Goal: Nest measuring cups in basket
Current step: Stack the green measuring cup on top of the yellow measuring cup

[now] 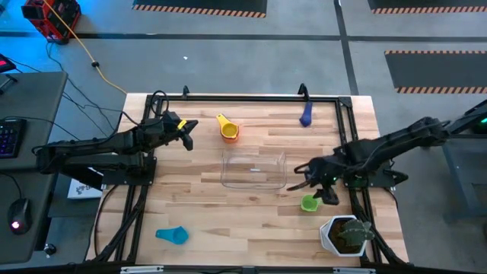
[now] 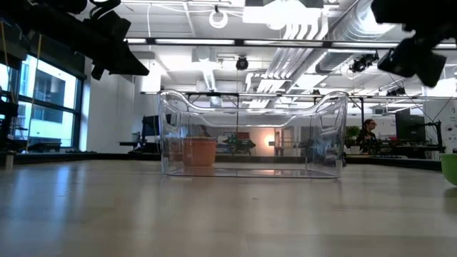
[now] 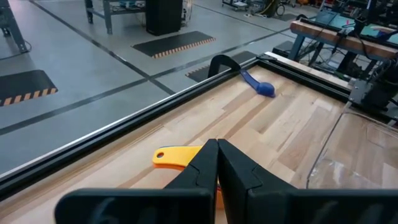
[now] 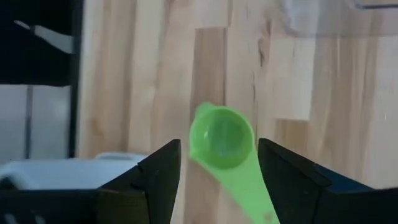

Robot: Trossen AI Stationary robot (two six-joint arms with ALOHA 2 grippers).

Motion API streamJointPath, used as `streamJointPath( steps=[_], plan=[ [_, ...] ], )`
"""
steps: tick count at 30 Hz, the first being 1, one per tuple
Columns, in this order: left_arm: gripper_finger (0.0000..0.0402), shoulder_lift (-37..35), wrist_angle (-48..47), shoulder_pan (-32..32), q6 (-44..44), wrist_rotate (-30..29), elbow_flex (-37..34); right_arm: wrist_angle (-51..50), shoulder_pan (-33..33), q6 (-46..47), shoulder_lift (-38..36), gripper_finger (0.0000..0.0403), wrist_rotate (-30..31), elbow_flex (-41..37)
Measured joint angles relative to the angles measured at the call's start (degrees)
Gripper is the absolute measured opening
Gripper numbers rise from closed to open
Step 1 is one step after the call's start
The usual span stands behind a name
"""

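Note:
The clear basket (image 1: 253,169) stands at the table's middle with nothing in it. A green cup (image 4: 222,138) lies on the wood to its near right. My right gripper (image 4: 217,168) hangs open above it, slanting down, with a finger on either side and clear of it. My left gripper (image 1: 186,131) is shut on nothing and held above the table's far left. Just to its right lies a yellow cup (image 1: 227,128) nested in an orange one. A dark blue cup (image 1: 306,114) lies by the far rail, and a light blue cup (image 1: 173,235) lies near left.
A white pot with a green plant (image 1: 346,234) stands at the near right corner, close to the green cup (image 1: 309,202) and my right gripper (image 1: 318,185). A black rail (image 1: 243,97) frames the table's edges. Bare wood lies between the basket and the near edge.

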Motion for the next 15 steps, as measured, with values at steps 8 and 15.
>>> streamJointPath(
  steps=[8, 15],
  plan=[
    [0.0000, 0.0, 0.0, 0.0, 1.0, 0.0, 0.0, 10.8, 1.5, 0.3, 2.8, 0.0206, 0.8, -10.4],
    [0.0000, 0.0, 0.0, 0.0, 1.9, -0.9, 0.0, 16.6, 1.6, 0.0, 6.3, 0.0206, 3.2, -14.0]
  ],
)
